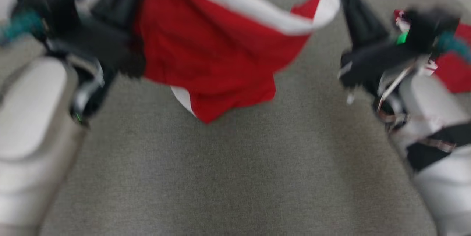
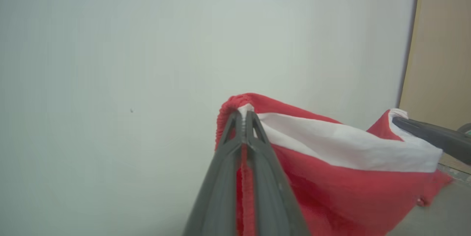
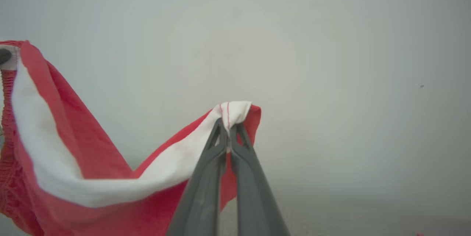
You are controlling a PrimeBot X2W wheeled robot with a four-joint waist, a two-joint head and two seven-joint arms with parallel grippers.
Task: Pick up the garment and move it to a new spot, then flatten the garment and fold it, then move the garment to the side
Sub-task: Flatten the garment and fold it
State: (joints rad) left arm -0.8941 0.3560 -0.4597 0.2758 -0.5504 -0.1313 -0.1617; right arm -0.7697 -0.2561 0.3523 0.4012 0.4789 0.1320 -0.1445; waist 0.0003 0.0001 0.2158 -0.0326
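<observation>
Left hand (image 2: 243,114) and right hand (image 3: 229,124) pinch the blurred garment (image 1: 206,52), top cropped.

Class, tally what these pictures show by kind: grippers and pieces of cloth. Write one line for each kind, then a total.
Grippers: 2, the left gripper and the right gripper, each shut on a corner of the garment.
Pieces of cloth: 2, the red and white garment held up, and a blurred red cloth at the right edge of the head view.
Total: 4.
</observation>
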